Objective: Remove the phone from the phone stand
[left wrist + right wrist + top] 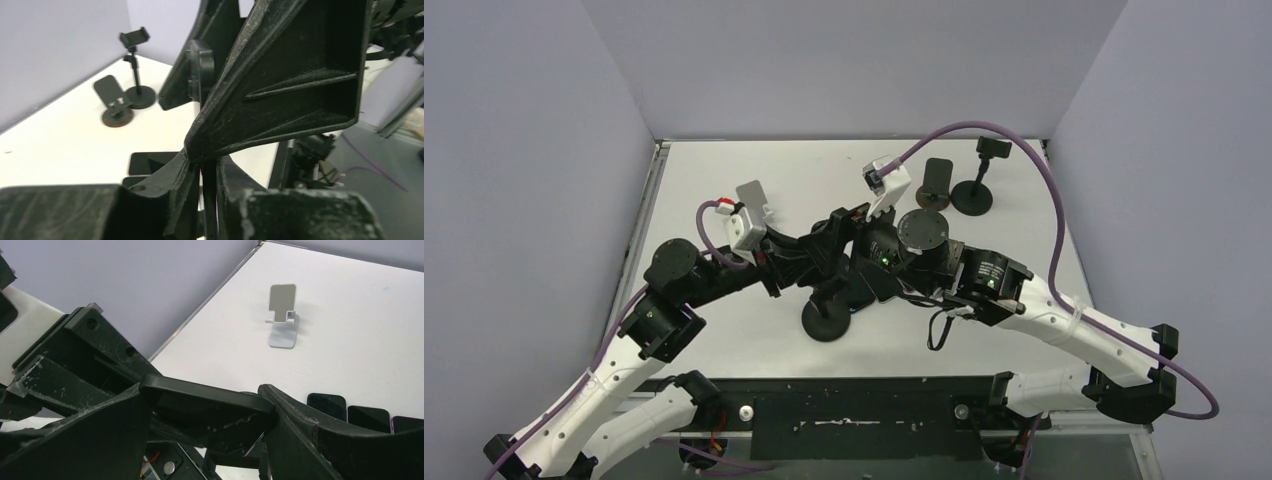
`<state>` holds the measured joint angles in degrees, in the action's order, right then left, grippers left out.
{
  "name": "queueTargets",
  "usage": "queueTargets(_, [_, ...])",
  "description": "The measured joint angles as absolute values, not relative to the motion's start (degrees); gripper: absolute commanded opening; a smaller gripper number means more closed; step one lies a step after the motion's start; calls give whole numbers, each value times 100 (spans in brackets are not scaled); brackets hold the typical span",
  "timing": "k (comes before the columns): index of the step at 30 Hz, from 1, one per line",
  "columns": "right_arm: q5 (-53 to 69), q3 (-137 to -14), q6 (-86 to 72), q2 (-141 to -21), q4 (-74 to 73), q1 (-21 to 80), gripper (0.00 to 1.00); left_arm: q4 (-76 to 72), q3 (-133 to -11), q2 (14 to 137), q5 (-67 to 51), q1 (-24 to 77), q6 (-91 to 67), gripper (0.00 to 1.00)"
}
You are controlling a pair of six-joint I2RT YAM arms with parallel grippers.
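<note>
Fingers (320,440) of the right gripper (206,412) are clamping the phone (200,392) by two opposite edges, one finger pressing on each side, so the dark slab is bridging the gap between them. That wide hold is probably setting up a handover to the left gripper. The phone is sitting raised over the middle of the tabletop (754,345), above the round-based phone stand (827,322), and it is hanging clear of the cradle. The left gripper (209,171) is reaching in from the other side with its fingers drawn nearly together. It is likely closing on the phone to take it from the right gripper, but I cannot tell whether those fingers are gripping anything. Toward the far edge, a pale folding stand (282,315), a dark folding stand (114,102) and a pole stand (136,70) are standing well apart from the work. Spare phones (326,405) are lying flat in a row.
</note>
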<state>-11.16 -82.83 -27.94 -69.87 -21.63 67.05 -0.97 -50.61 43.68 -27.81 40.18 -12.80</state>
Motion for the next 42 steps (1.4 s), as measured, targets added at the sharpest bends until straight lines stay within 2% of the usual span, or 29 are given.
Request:
queueTargets(1, [-1164, -8307, -2799, -7015, -2185, 6698, 3, -58, -5063, 4368, -2724, 4018, -1236, 0])
queueTargets(2, [-1219, -8315, -2832, -7041, -2198, 6687, 16, -40, -5063, 4368, -2659, 4014, -1142, 0])
queueTargets(4, [-1229, -8320, -2834, -7076, -2206, 6670, 55, 19, -5063, 4375, -2593, 4007, -1114, 0])
queueTargets(6, [-1205, -8320, -2808, -7083, -2200, 6667, 79, 36, -5063, 4364, -2563, 4007, -1114, 0])
queueTargets(8, [-1120, -8313, -2757, -7070, -2147, 6667, 97, 3, -5050, 4327, -2530, 4010, -1135, 0])
queueTargets(9, [-1002, -8300, -2740, -7059, -2060, 6670, 100, -25, -5015, 4289, -2523, 4012, -1179, 0])
queueTargets(17, [-316, -7728, -2342, -6396, -1468, 6678, 100, -508, -4606, 3929, -2401, 4032, -1627, 0])
queueTargets(23, [617, -6613, -1881, -5391, -596, 6678, 91, -1236, -4329, 3605, -2381, 4040, -2366, 0])
queueTargets(26, [1166, -6294, -1780, -5124, -257, 6678, 83, -1785, -4174, 3479, -2469, 4040, -2834, 0])
queueTargets(35, [2410, -6090, -1787, -5164, 762, 6678, 49, -3378, -4064, 3479, -2906, 4029, -4110, 0])
queueTargets(36, [2497, -6088, -1817, -5164, 880, 6678, 47, -3566, -4064, 3500, -2969, 4029, -4241, 0])
queueTargets(37, [2578, -6075, -1859, -5166, 1007, 6678, 47, -3741, -4064, 3524, -3039, 4029, -4357, 0])
queueTargets(40, [2744, -5961, -1984, -5203, 1382, 6678, 61, -4112, -4062, 3586, -3194, 4027, -4622, 0])
queueTargets(42, [2803, -5885, -2078, -5205, 1588, 6678, 65, -4268, -4049, 3634, -3201, 4018, -4711, 0])
